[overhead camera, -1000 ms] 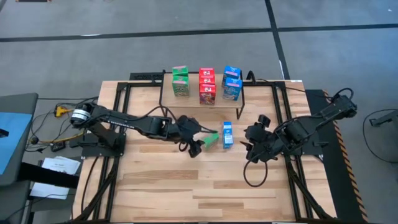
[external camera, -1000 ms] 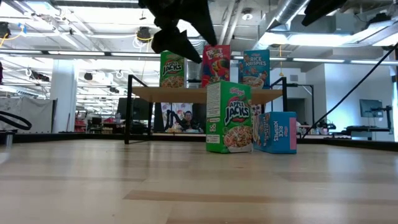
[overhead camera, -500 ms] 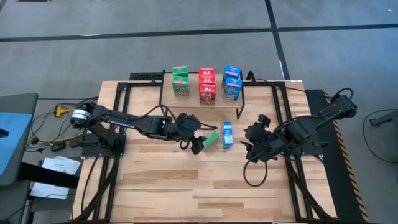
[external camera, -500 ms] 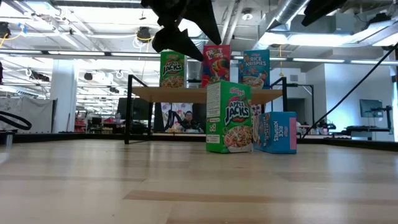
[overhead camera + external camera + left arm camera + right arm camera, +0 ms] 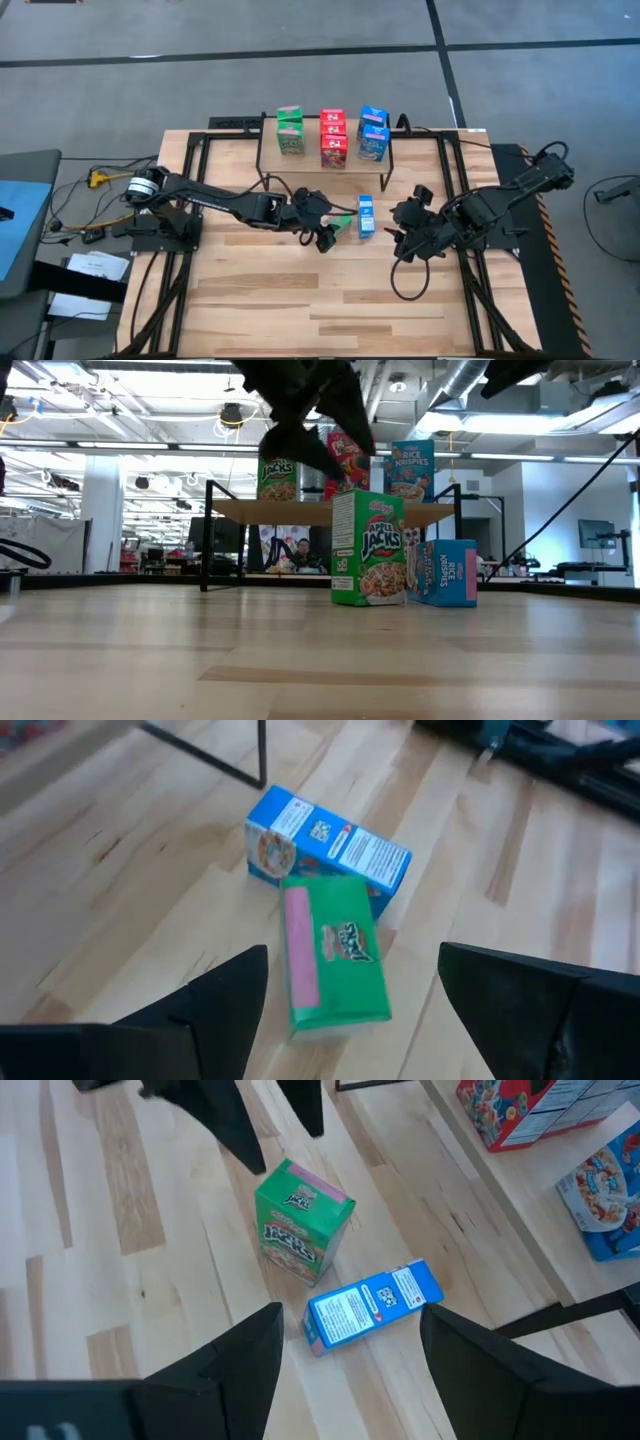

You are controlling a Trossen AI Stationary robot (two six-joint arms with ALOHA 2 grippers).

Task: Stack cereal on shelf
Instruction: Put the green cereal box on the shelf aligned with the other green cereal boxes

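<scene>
A green cereal box (image 5: 343, 222) stands upright on the tabletop, with a blue box (image 5: 366, 215) right beside it toward the table's right edge. More green, red and blue boxes stand on the shelf (image 5: 325, 160) at the far side. My left gripper (image 5: 325, 224) hangs open just above and left of the green box (image 5: 335, 955), one finger on either side of it and neither touching. In the low view the left gripper (image 5: 315, 420) is above the box top (image 5: 368, 495). My right gripper (image 5: 400, 235) waits open to the right of the blue box (image 5: 370, 1305).
The shelf's black legs (image 5: 386, 170) stand just beyond the two loose boxes. Bare wooden tabletop (image 5: 330, 300) spreads toward the near edge. A black cable hangs in a loop from the right arm (image 5: 405, 285). In the low view the shelf board (image 5: 330, 510) carries the stacked boxes.
My left gripper has moved toward the table's right edge and slightly down, closing in over the green box. The green and blue boxes have stayed in place.
</scene>
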